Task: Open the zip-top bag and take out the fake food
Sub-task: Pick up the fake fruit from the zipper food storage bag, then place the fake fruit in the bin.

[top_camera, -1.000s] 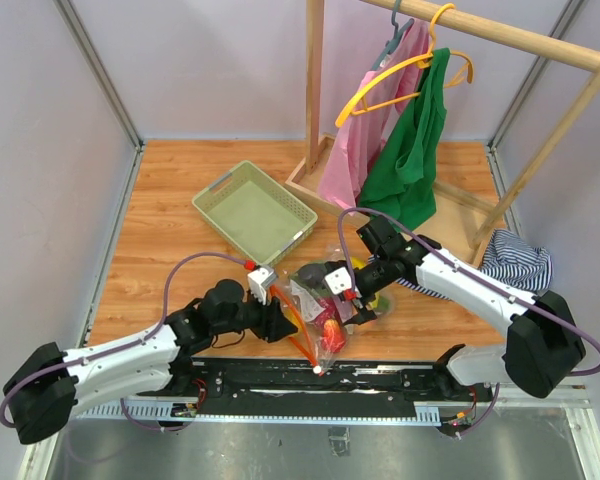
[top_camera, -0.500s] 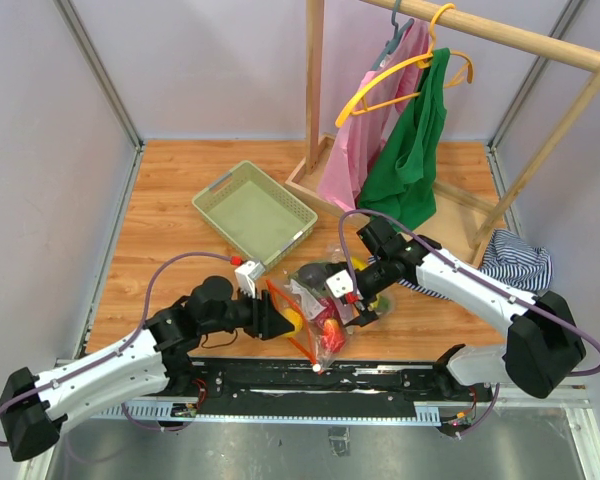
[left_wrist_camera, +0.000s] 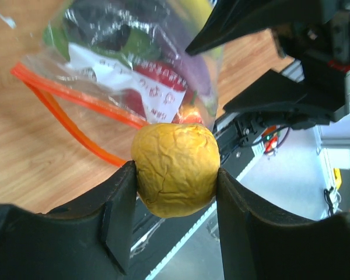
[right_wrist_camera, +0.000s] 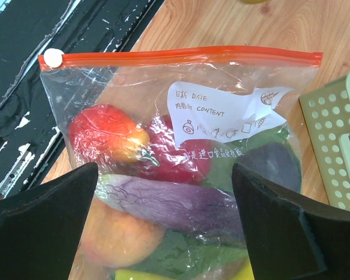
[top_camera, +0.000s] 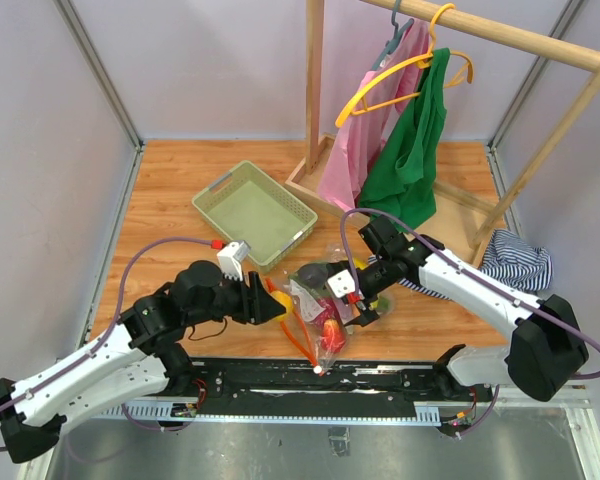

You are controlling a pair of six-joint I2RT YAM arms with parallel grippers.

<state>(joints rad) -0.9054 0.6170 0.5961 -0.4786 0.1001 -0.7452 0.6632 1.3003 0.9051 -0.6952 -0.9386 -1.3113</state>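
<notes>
Currently held: one yellow fruit [left_wrist_camera: 175, 169] with wrinkled skin, outside the bag.
left gripper [top_camera: 270, 300]: clenched on the yellow fruit, one finger on each side of it, just left of the bag's mouth.
right gripper [right_wrist_camera: 166, 169]: released, fingers spread wide over the bag; whether they touch the plastic I cannot tell.
zip-top bag [top_camera: 310, 297]: lying on the near middle of the table [top_camera: 170, 200], between the two grippers.
zip strip [right_wrist_camera: 181, 55]: orange; the left wrist view shows two orange lines running apart, so the mouth is open on the left side.
label [right_wrist_camera: 221, 111]: white, on the bag's upper face.
fake food [right_wrist_camera: 181, 160]: inside the bag are a red piece [right_wrist_camera: 99, 131], a purple eggplant [right_wrist_camera: 163, 201], a peach-coloured piece [right_wrist_camera: 119, 233] and a green piece [right_wrist_camera: 181, 254].
basket [top_camera: 252, 212]: pale green, on the far left of the bag, near it.
</notes>
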